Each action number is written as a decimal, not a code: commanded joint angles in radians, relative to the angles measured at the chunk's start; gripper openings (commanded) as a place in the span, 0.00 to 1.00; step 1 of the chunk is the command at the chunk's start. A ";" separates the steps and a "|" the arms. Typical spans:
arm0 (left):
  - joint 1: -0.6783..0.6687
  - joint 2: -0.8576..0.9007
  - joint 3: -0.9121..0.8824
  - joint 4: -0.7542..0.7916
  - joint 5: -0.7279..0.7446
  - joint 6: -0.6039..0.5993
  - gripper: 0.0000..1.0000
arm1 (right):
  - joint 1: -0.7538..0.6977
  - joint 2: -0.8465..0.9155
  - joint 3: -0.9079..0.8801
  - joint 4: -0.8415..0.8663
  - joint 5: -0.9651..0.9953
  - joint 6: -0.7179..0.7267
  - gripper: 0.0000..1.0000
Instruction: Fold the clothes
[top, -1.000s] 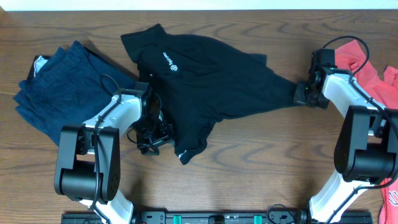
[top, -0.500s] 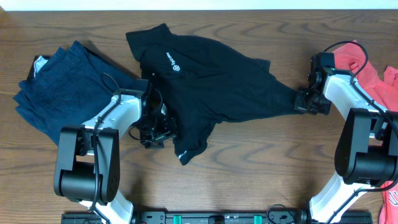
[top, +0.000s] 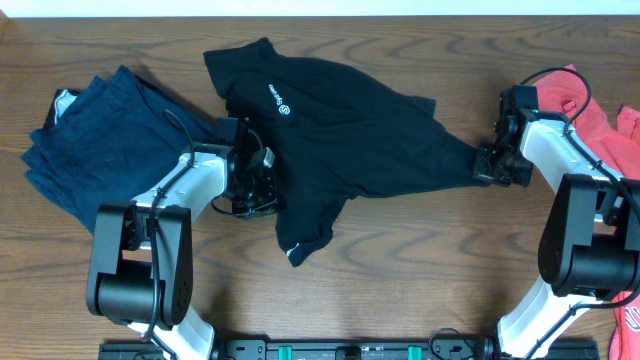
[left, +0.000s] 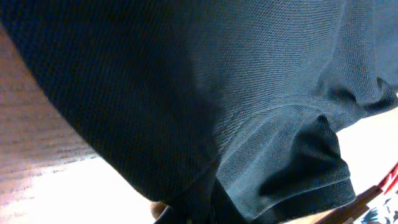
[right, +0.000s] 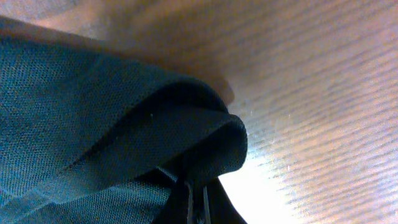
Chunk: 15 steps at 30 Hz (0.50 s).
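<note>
table (top: 400, 262): brown wood grain, everything's lying on it
black tee (top: 350, 135): biggest item, mid-table, spread out but rumpled and skewed. One sleeve points to the far-left corner, one flap hangs toward the near edge, and the right end is drawn out into a point
navy garment (top: 95, 150): crumpled heap on the left side, its right edge just beside the black tee
red garment (top: 600, 115): far right, partly cut off by the frame edge and partly behind the right arm, well apart from the navy one
left gripper (top: 258, 188): at the tee's left edge, fingers pressed together w/ black fabric bunched between them. Wrist cam is basically all dark knit w/ a hemmed edge, plus a bit of table
right gripper (top: 487, 165): at the tee's pointy right tip, fingers pressed together on a folded bit of fabric. Wrist cam shows the fold running right into the fingers, w/ bare wood beside it
logo (top: 277, 97): small white mark + lettering on the tee's chest, facing up, too small to read
</note>
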<state>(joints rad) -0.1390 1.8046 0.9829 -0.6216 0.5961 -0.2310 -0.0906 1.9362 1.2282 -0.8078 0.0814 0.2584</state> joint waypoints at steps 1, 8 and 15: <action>0.003 -0.007 -0.007 -0.034 0.003 0.013 0.06 | -0.015 -0.027 -0.006 -0.032 -0.048 -0.013 0.01; 0.042 -0.221 0.174 -0.315 0.000 0.190 0.06 | -0.068 -0.158 0.020 -0.121 -0.291 -0.072 0.01; 0.151 -0.502 0.493 -0.386 -0.002 0.204 0.06 | -0.190 -0.448 0.153 -0.219 -0.441 -0.118 0.01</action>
<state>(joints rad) -0.0273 1.3968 1.3800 -0.9989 0.5953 -0.0650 -0.2413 1.6028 1.3075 -1.0142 -0.2752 0.1749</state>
